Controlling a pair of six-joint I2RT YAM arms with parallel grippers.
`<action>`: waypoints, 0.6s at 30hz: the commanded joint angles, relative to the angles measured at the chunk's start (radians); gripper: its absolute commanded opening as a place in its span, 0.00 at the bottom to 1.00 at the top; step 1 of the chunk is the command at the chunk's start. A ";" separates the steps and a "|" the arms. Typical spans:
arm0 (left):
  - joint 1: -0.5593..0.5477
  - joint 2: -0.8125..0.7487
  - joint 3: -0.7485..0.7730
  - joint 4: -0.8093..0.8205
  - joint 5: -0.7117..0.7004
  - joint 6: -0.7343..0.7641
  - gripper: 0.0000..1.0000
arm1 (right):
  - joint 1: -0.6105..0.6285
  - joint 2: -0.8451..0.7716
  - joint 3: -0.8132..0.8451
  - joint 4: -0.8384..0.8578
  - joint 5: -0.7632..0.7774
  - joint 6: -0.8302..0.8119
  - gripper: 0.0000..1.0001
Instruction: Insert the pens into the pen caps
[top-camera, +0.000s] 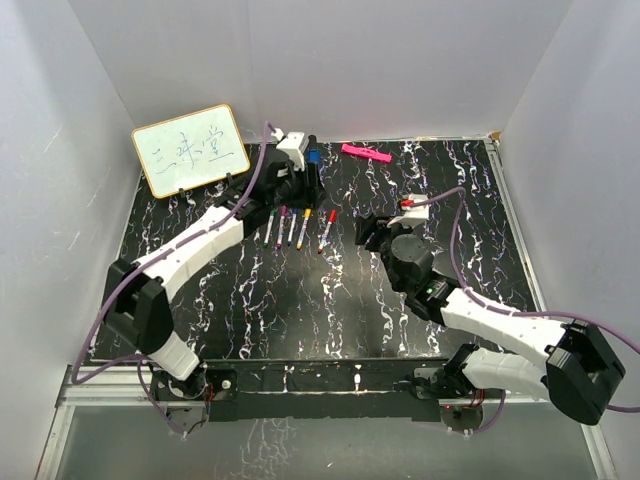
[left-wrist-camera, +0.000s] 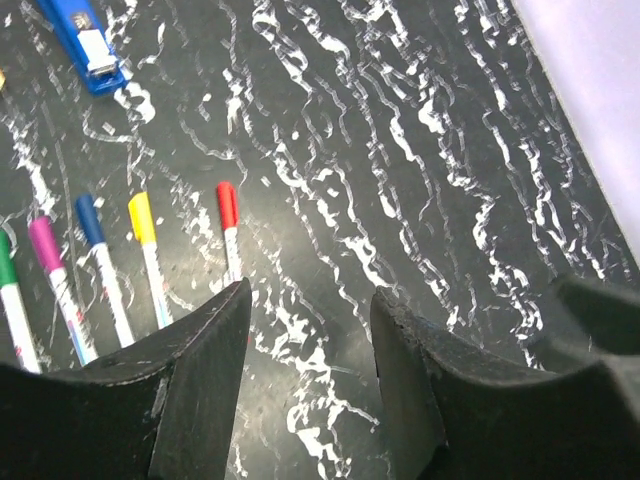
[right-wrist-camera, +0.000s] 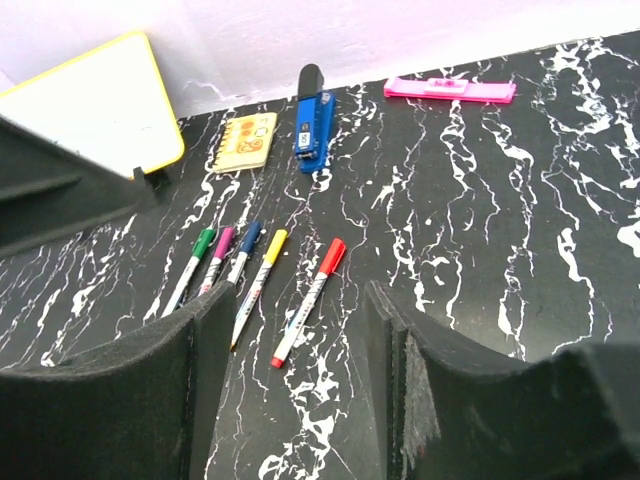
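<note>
Five white-barrelled pens lie side by side on the black marbled table (top-camera: 330, 300), each with a coloured cap seated on its far end: green (right-wrist-camera: 192, 270), purple (right-wrist-camera: 215, 258), blue (right-wrist-camera: 243, 253), yellow (right-wrist-camera: 258, 287) and red (right-wrist-camera: 308, 300). In the top view the row runs from the green pen (top-camera: 268, 228) to the red pen (top-camera: 327, 228). I see no loose caps. My left gripper (top-camera: 303, 188) is open and empty just behind the row, and the red cap (left-wrist-camera: 227, 203) shows beside its left finger (left-wrist-camera: 215, 350). My right gripper (top-camera: 365, 232) is open and empty just right of the red pen.
A small whiteboard (top-camera: 190, 150) stands at the back left. A blue stapler (right-wrist-camera: 310, 120) and an orange square pad (right-wrist-camera: 248, 142) lie behind the pens. A pink bar (top-camera: 366, 153) lies along the back edge. White walls close in three sides.
</note>
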 joint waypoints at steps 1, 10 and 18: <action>0.035 -0.124 -0.140 0.019 -0.083 0.002 0.49 | -0.056 0.001 0.005 0.016 0.044 0.021 0.55; 0.361 -0.423 -0.369 0.017 -0.124 0.003 0.67 | -0.420 -0.067 -0.043 -0.071 -0.077 0.152 0.75; 0.534 -0.491 -0.360 -0.104 -0.140 0.005 0.77 | -0.548 -0.146 -0.057 -0.195 0.059 0.274 0.89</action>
